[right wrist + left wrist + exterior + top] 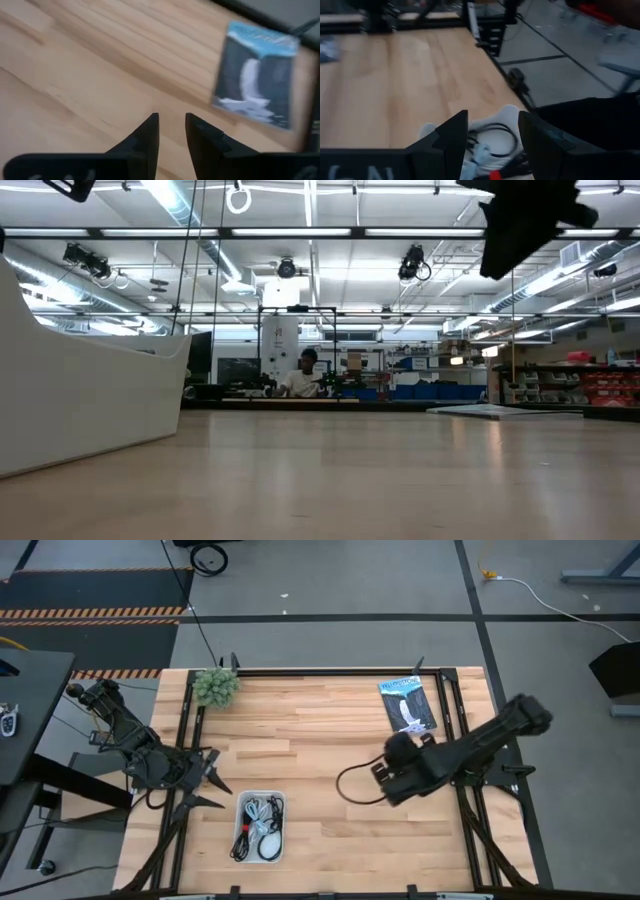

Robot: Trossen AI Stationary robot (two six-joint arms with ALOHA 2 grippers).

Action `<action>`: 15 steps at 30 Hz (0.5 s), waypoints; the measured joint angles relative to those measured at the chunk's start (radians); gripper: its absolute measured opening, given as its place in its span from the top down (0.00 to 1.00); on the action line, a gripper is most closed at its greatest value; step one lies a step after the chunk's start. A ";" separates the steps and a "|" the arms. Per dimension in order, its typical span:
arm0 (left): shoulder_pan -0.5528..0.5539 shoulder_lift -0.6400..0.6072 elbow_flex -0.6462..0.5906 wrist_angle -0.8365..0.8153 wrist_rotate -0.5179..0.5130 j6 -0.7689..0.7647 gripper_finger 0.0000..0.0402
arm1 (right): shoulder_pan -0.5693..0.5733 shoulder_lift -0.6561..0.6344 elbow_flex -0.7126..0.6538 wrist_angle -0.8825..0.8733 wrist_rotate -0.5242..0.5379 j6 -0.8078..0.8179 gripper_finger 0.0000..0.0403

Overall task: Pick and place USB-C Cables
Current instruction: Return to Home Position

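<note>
The USB-C cables (260, 827) lie coiled together in a white tray (243, 802) near the table's near edge: a white-grey one, black ones and a light blue-grey one. In the left wrist view a black loop (496, 131) and a red band (493, 175) show in the tray (509, 112). My left gripper (215, 780) hangs open just left of the tray, above it (492, 135), touching nothing. My right gripper (398, 748) hovers over bare wood right of centre, open by a narrow gap (172, 131) and empty.
A flat dark blue-and-white packet (408, 705) lies near the far right corner, just beyond my right gripper (257, 75). A small green plant (216, 686) stands at the far left. A dark cable loop (345, 785) hangs by the right arm. The tray's wall (90, 400) fills the low view's left.
</note>
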 joint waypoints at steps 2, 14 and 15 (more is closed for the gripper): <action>0.000 0.000 0.000 0.005 -0.049 0.031 0.54 | 0.011 -0.086 -0.107 0.122 0.018 -0.005 0.76; 0.003 -0.001 -0.077 0.243 -0.255 0.328 0.55 | 0.029 -0.505 -0.728 0.815 0.194 -0.194 0.87; 0.006 -0.001 -0.111 0.318 -0.255 0.377 0.54 | 0.029 -0.539 -0.774 0.854 0.210 -0.198 0.88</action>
